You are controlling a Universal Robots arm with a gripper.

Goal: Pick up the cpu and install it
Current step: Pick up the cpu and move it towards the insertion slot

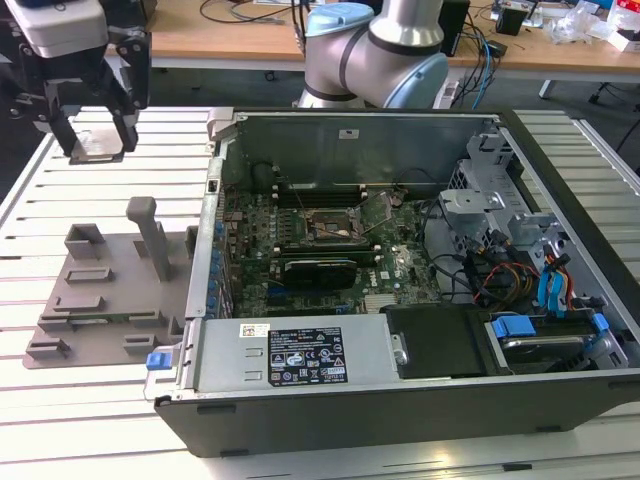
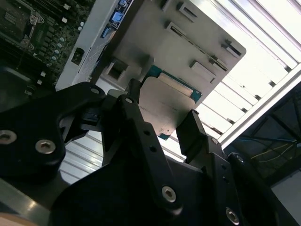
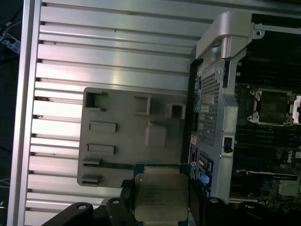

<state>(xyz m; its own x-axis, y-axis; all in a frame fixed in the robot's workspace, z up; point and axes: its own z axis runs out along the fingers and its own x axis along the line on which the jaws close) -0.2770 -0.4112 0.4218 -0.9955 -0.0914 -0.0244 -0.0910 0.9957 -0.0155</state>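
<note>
The hand [image 1: 95, 140] is hanging above the slatted metal tabletop [image 1: 60, 400], off to the exterior view's left of the open computer case [image 1: 400, 410]. It is gripping the cpu [image 1: 100, 148], which is sitting clear of the tabletop, outside the case and touching nothing but the hand.

In the second wrist view, the two black fingers [image 2: 141, 132] are pressing on opposite edges of the cpu [image 2: 164, 103], with the hand [image 2: 163, 107] about half open around it. In the first wrist view, the hand [image 3: 161, 203] is showing the cpu [image 3: 161, 197] as a flat square with a silvery-grey top and a thin blue-green rim.

A large grey plate [image 1: 110, 290] with upright posts is lying flat on the tabletop just beside the case's outer wall, on the exterior view's left. The cpu is hovering apart from this plate, not touching it. In the wrist views the grey plate [image 3: 127, 141] [image 2: 146, 37] is lying beyond the cpu, on the tabletop's [image 3: 108, 56] bright slats.

The case [image 3: 211, 103] is lying on its side with its cover off. Inside it, a dark square socket [image 1: 328, 228] with a metal frame is sitting on the green circuit board [image 1: 300, 270], well apart from the cpu. In the first wrist view, that socket [image 3: 273, 106] is appearing past the perforated case wall.

Behind the case, the arm's [image 1: 380, 50] grey and pale blue joint is rising.
</note>
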